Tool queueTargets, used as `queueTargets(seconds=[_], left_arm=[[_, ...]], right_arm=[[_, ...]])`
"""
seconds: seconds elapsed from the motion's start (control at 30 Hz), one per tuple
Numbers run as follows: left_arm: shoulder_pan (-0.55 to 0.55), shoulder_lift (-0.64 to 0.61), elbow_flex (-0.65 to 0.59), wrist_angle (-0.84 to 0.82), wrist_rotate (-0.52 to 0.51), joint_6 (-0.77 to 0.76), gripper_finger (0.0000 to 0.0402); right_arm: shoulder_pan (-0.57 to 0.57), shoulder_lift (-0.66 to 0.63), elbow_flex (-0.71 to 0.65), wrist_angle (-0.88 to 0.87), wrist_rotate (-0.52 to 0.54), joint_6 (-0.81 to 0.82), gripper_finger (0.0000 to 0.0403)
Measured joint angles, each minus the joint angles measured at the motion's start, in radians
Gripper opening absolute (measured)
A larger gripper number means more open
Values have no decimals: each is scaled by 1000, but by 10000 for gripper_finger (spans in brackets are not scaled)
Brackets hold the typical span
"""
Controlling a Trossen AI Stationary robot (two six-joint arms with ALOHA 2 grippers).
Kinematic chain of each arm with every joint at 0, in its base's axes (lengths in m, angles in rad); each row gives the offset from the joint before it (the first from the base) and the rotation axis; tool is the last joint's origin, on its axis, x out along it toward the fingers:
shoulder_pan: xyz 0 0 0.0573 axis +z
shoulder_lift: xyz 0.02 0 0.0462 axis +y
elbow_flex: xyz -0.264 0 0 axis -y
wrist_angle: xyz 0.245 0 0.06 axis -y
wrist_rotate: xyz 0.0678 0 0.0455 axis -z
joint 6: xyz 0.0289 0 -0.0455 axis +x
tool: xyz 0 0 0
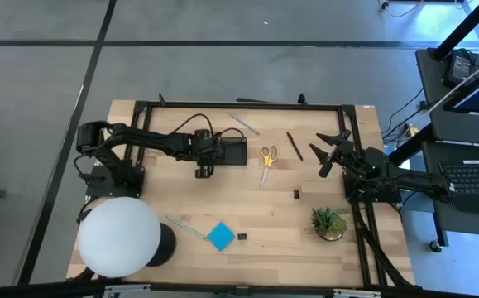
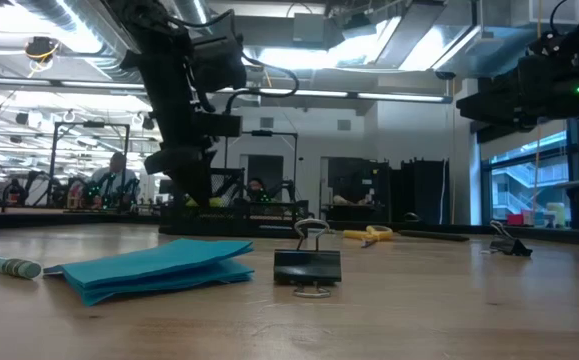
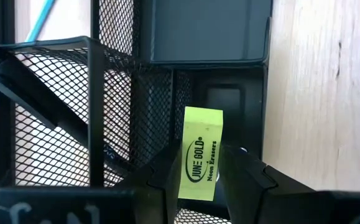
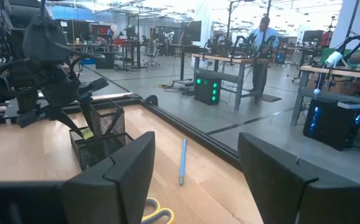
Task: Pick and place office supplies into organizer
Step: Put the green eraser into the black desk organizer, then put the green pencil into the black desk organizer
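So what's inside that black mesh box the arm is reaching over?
The organizer shows dark mesh walls and dividers. The left gripper holds a yellow-green eraser above one compartment, which looks empty, though eraser and fingers cover part of its floor.

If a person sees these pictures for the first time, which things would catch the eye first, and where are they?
Probably the big white globe lamp at the table's near left corner. Next, the neon yellow-green eraser clamped in the left end effector, directly above the black mesh organizer at the table's far middle. The right end effector waits open at the right side, and the blue note pad lies near the front edge.
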Motion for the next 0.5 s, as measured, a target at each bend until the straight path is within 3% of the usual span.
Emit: queueTargets(seconds=[0.5], left_arm=[[-6, 0, 6, -6, -39, 61, 141]], right_arm=[[0, 0, 0, 0, 0, 0, 233]])
